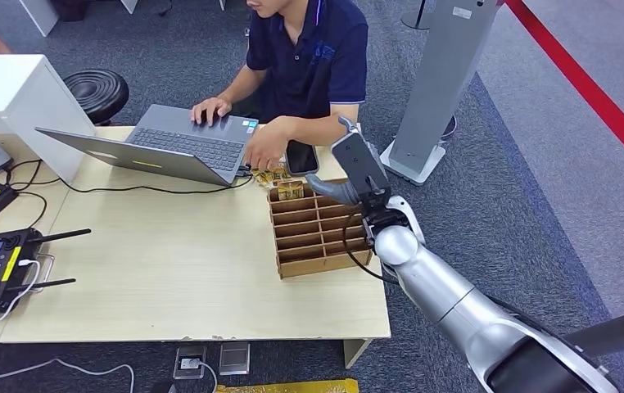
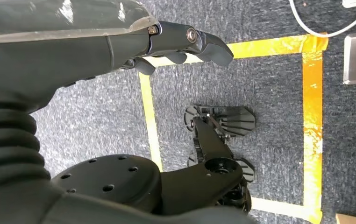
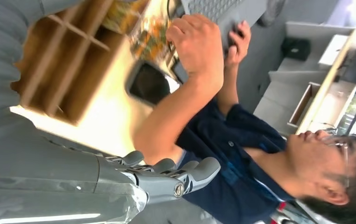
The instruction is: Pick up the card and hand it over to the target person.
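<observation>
The right hand (image 1: 350, 176), fingers apart and holding nothing, hovers over the far right corner of the brown slotted cardboard rack (image 1: 317, 229) standing near the right edge of the pale wooden bench (image 1: 169, 270). Patterned golden cards (image 1: 290, 190) sit in the rack's far slot. A person in a navy polo shirt (image 1: 313, 57) types on a grey laptop (image 1: 186, 141) just beyond. The left hand (image 2: 167, 44) hangs over yellow-taped carpet (image 2: 279, 88), fingers loosely curled, holding nothing. No writing is legible.

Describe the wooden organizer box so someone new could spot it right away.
On the pale wooden table, look toward its right edge, beside the grey laptop. The brown slotted wooden box sits there below a black phone, the only thing divided into rows of compartments.
</observation>
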Motion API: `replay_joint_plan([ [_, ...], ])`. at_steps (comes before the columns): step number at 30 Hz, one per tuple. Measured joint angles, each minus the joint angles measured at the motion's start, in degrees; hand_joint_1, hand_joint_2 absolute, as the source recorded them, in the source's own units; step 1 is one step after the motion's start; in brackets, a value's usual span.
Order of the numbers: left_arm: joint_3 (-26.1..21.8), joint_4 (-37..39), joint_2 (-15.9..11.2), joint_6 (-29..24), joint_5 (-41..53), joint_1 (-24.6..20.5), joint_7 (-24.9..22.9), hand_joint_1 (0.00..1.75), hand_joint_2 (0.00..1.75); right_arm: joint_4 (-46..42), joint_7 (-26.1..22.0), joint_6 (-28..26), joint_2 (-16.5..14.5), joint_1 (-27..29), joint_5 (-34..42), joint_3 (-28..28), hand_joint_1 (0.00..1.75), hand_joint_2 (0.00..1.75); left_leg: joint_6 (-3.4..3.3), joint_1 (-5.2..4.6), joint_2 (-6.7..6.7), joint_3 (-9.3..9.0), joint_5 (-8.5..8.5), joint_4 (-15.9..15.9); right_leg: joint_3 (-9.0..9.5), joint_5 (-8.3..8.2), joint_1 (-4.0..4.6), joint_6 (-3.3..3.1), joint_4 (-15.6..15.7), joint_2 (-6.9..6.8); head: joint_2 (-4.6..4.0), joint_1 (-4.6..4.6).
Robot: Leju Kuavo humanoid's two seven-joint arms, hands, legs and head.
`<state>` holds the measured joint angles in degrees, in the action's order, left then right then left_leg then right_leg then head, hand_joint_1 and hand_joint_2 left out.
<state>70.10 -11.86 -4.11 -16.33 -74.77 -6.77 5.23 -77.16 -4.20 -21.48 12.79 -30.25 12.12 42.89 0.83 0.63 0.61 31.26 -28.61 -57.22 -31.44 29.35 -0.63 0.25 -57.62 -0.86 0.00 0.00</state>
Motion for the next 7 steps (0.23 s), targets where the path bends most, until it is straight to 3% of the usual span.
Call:
replay_joint_plan([
  [7,-1.04,-0.11,-0.01,-0.50,-0.56,0.02,-0.47,0.00,0.00,-8.45,-0.35,-0.37,3.62,10.84,3.55,-3.07,0.00,1.75,0.02,-0.01,-0.01,0.07,-0.02,-0.06,-0.09,0.02,-0.01,-0.01,-0.06,-0.01,0.00,0.00],
])
